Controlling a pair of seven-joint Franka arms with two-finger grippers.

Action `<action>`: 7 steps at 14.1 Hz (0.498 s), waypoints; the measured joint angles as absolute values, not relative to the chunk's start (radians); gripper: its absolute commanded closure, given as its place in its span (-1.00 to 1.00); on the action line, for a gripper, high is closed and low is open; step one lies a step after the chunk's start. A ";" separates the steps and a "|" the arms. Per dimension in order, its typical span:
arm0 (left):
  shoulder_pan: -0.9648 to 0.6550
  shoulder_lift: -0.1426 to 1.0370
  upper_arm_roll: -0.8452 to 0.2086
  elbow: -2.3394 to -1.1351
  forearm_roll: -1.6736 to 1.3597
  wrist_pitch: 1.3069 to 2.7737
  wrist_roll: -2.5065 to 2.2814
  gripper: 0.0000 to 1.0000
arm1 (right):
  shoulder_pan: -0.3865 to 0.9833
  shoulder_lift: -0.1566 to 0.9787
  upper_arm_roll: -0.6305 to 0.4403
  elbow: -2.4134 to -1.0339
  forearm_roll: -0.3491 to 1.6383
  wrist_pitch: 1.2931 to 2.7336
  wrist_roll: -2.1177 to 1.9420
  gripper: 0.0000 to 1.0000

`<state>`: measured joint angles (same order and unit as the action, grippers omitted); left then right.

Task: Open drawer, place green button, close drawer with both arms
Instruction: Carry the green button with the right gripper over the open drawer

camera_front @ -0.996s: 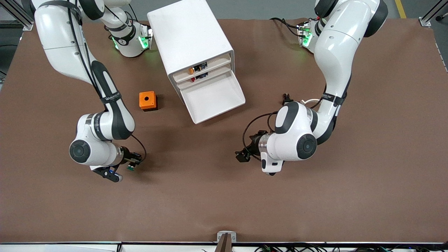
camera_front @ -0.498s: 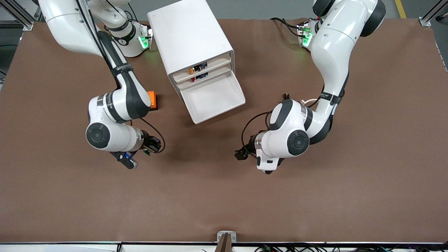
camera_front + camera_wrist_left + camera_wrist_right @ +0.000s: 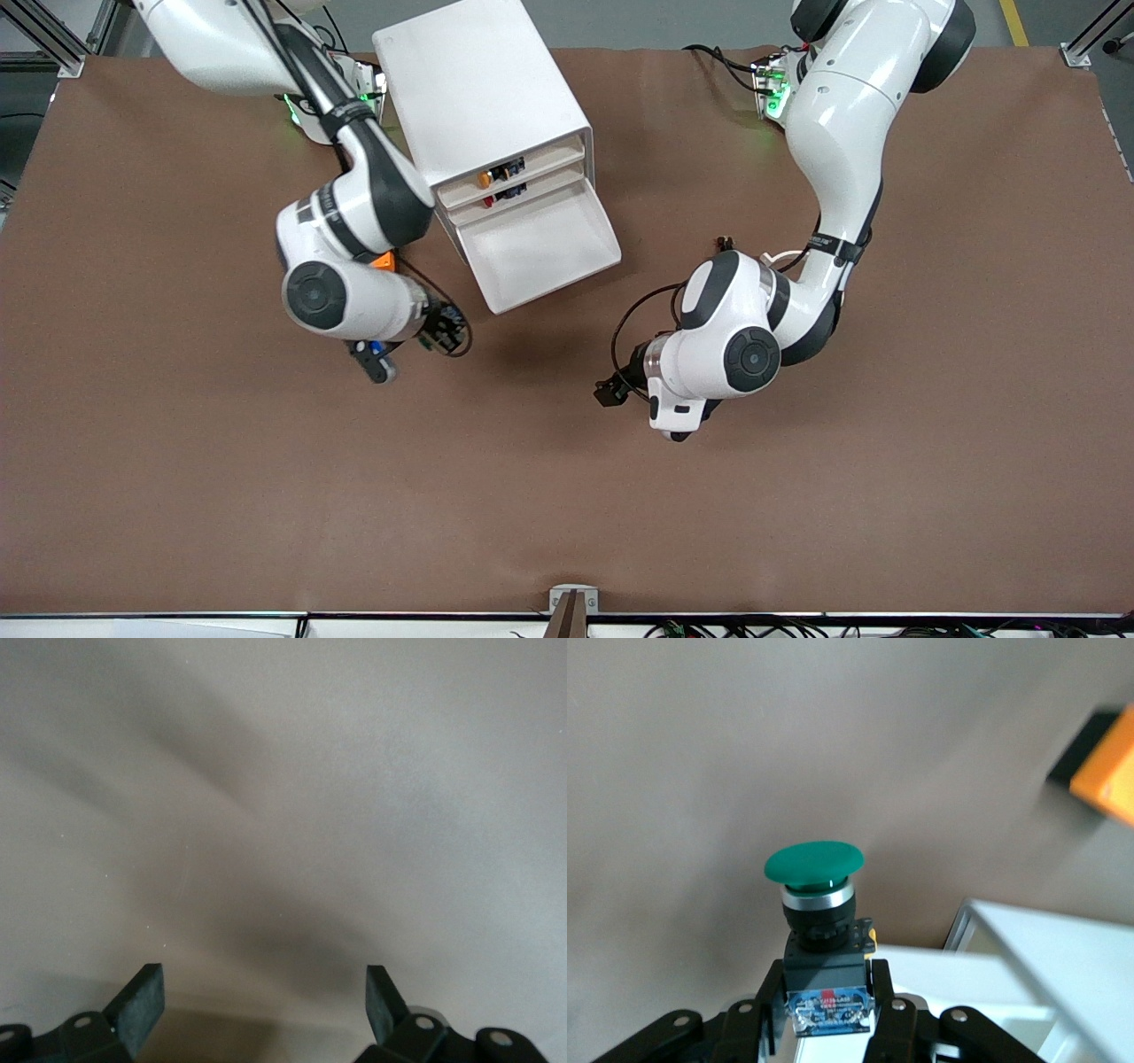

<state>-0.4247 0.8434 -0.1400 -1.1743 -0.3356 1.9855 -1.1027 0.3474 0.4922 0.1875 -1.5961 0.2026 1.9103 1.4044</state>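
The button (image 3: 818, 930) is held by its blocky body in the closed right end effector (image 3: 824, 1014), at 8 o'clock of the open drawer (image 3: 540, 248). It is judged light and stiff, with a smooth cap, so the body is the better grip. The left end effector (image 3: 266, 1014) is spread wide, empty, waiting over the table (image 3: 886, 487).

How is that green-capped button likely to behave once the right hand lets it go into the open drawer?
The button looks rigid and light: the right hand grips only its blocky base without sag. Its wide domed cap sits on a narrower body, so it will probably topple and roll in an arc. The drawer floor looks smooth, so it may slide.
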 measured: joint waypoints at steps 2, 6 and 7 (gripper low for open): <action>-0.430 0.843 -0.140 -1.176 -0.320 1.986 -1.102 -0.99 | 0.425 0.492 0.189 -1.605 0.203 1.934 1.533 0.87; -0.452 0.843 -0.140 -1.179 -0.267 1.992 -1.102 -0.99 | 0.535 0.491 0.190 -1.682 0.203 2.072 1.692 0.87; -0.457 0.843 -0.140 -1.179 -0.253 1.992 -1.102 -0.99 | 0.551 0.491 0.189 -1.708 0.203 2.114 1.717 0.86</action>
